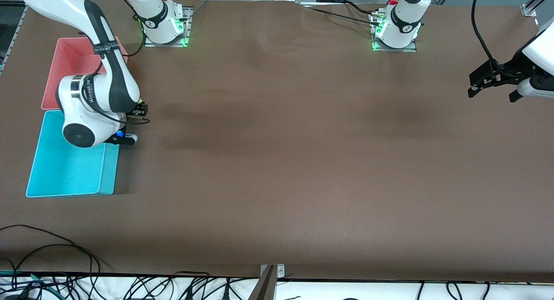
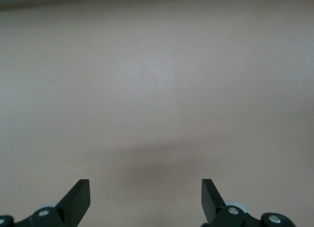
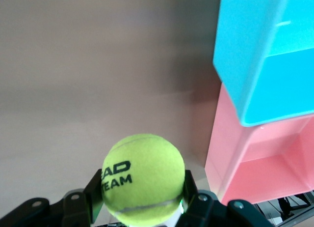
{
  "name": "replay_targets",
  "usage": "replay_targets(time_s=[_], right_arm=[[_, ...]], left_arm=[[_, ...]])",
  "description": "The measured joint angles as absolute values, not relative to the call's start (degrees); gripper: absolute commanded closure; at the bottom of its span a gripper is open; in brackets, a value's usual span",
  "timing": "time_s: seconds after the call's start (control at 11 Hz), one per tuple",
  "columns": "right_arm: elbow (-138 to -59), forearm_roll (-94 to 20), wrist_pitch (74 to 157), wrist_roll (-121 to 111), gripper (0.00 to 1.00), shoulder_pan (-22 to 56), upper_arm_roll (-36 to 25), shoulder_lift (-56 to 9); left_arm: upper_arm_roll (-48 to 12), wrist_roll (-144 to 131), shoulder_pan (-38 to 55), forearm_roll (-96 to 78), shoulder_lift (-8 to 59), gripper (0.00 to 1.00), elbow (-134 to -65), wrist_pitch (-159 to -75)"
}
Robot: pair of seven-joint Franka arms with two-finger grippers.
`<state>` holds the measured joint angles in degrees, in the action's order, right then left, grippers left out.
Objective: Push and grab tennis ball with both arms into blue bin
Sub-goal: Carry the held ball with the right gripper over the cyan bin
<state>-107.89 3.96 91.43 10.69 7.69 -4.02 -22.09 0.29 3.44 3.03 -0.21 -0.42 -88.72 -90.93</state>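
My right gripper is clamped on the tennis ball, one finger pressed against each side, with most of the ball bulging out above the fingers, so I read the hold as shallow. In the front view that gripper is tucked under its own wrist just beside the corner of the blue bin that adjoins the pink bin, and only a sliver of yellow-green shows there. The ball hangs over the brown counter, not yet over either bin. My first worry is the grip: the fuzzy, springy ball could squirt out of the fingers if I swing the arm sharply, and it would then roll away across the open counter. The second is the bin wall: it is tall and thin, and if I carry the ball across too low, the fingers or the ball would catch the rim and shove or tip the bin. The third is the wrong target: the two bins sit touching, and the gripper is by their shared edge, so an early release could drop the ball into the pink one. Farther off, my left gripper waits with its fingers spread wide and holding nothing, above the bare counter at its own end.
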Motion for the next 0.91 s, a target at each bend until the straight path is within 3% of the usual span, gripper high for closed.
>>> replay_targets(time_s=[0.27,0.45,0.64,0.91], right_arm=[[-97.35,5.06,86.13,8.23,0.79,7.32,-4.56,-22.58],[-94.53,6.41,85.49,2.62,0.79,6.83,-7.42,-22.58],[-94.23,6.54,89.13,-8.73,0.79,5.89,-12.02,-22.77],[-94.27,6.54,95.31,-19.66,0.79,1.4,-13.45,-24.61]], left_arm=[[0.22,3.43,3.15,-0.21,-0.34,0.0,-88.72,-90.85],[0.23,3.43,3.14,-0.21,-0.34,0.0,-88.72,-90.42],[0.25,3.37,3.13,-0.21,-0.34,0.0,-88.72,-89.98],[0.37,3.37,3.02,-0.21,-0.34,0.0,-88.72,-89.85]])
